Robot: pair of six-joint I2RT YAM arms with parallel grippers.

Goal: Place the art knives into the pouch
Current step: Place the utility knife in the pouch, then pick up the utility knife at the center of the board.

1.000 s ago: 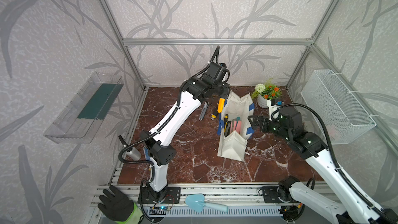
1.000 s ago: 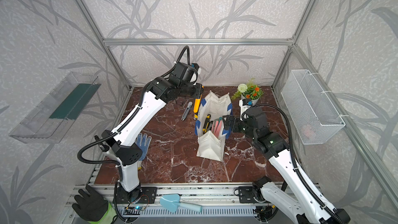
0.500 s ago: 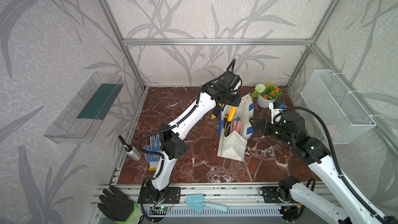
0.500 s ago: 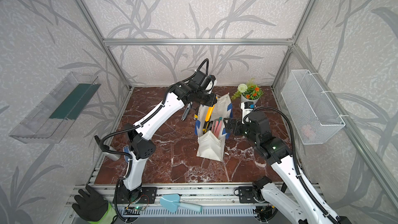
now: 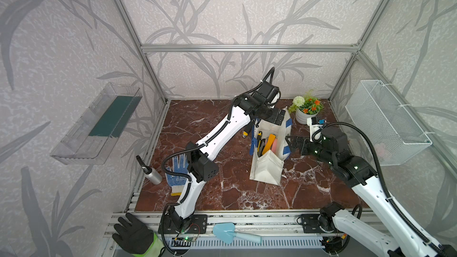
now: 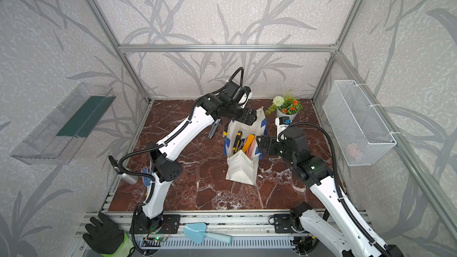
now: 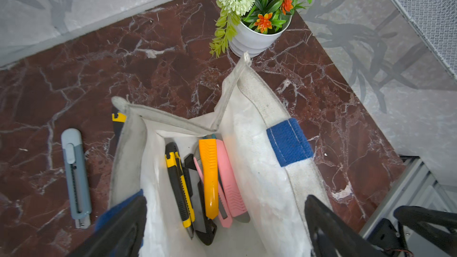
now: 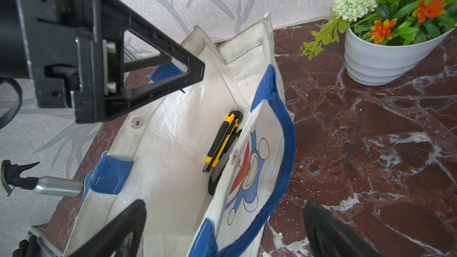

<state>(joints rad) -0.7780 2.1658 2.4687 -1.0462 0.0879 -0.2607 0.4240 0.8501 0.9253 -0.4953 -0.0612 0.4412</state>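
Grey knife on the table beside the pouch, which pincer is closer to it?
Left. The left pincer hangs over the mouth of the pouch, next to the grey knife; the right pincer sits at the pouch's opposite side.

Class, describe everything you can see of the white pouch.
The pouch is white cloth, somewhat grubby, with blue strap handles, a blue cartoon cat on one side and metal snaps. It stands upright, mouth open, on the marble table, holding several knives: orange, pink, yellow-black. The open left gripper hangs over its mouth.
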